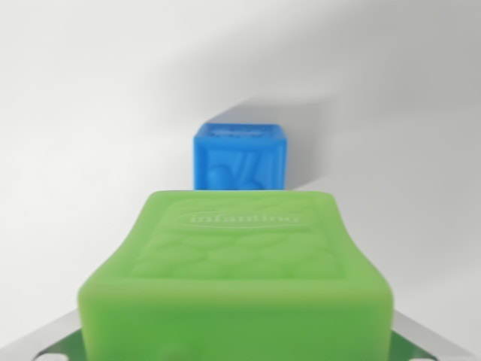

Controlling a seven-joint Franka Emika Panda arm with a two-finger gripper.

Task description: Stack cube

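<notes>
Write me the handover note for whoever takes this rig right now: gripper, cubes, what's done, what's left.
Gripper: the fingertips are not visible in the wrist view; only metal and green parts show at the bottom corners. Whether it is open or shut cannot be told.
Green cube: fills the lower half of the view, very close to the camera and blurred, likely held, though the grip itself is hidden.
Blue cube: beyond it, on the white surface, partly hidden behind the green one in this view.
Done: green cube apparently picked up.
Left: carry it over the blue cube, set it on top, release, back off.
</notes>
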